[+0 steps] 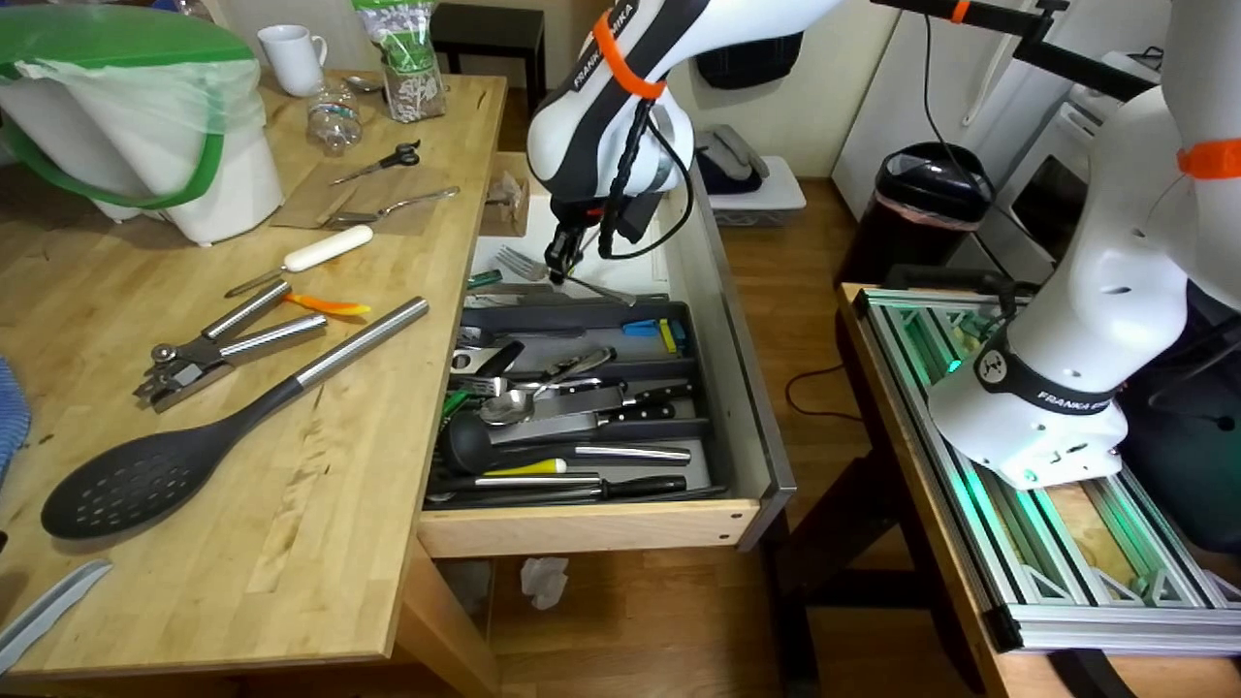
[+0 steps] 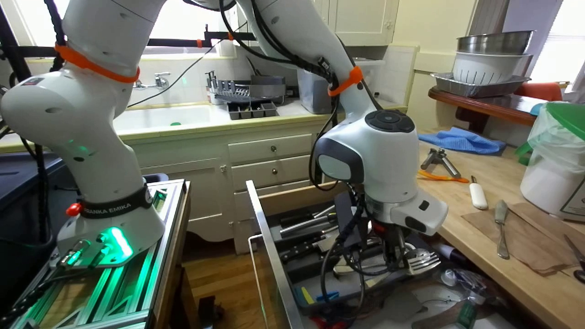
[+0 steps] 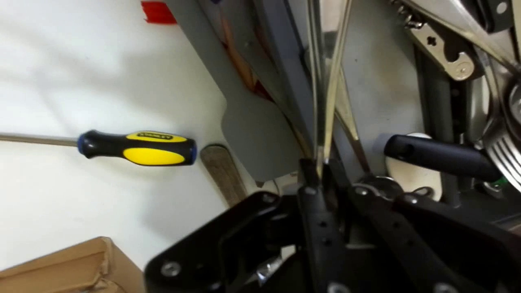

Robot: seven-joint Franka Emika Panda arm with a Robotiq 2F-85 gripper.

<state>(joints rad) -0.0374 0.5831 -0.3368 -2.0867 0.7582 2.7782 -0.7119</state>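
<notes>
The gripper (image 3: 321, 167) is clenched on a fork (image 2: 417, 265), holding it over the open drawer (image 1: 582, 528); whether the fork touches anything below, I cannot tell. It is probably pinched partway along because the slim handle suits a tight grip there. Two metal strips (image 3: 335, 77) run from the gripper toward twelve o'clock in the wrist view; whether they are one handle's edges or two pieces is unclear.

Around the gripper in that view lie one grey flat utensil (image 3: 260, 134) at ten o'clock, one brown handle (image 3: 222, 175) and one yellow-and-black screwdriver (image 3: 154, 148) at nine, one cardboard box (image 3: 73, 272) at eight, and one black handle (image 3: 437, 154) plus a second fork (image 3: 506, 158) at three. The screwdriver lies loose, seemingly for want of a slot.

In an exterior view, one divided tray (image 1: 572, 316) sits at six o'clock from the gripper, its walls apparently meant to keep utensils in lanes; two knives (image 1: 640, 413) with black handles lie parallel there. Farther out, on the table (image 1: 320, 572), are one slotted spoon (image 1: 145, 480) at eight, one white-handled tool (image 1: 328, 249) at nine, and one pair of scissors (image 1: 393, 159) and one mug (image 1: 291, 60) at ten.
</notes>
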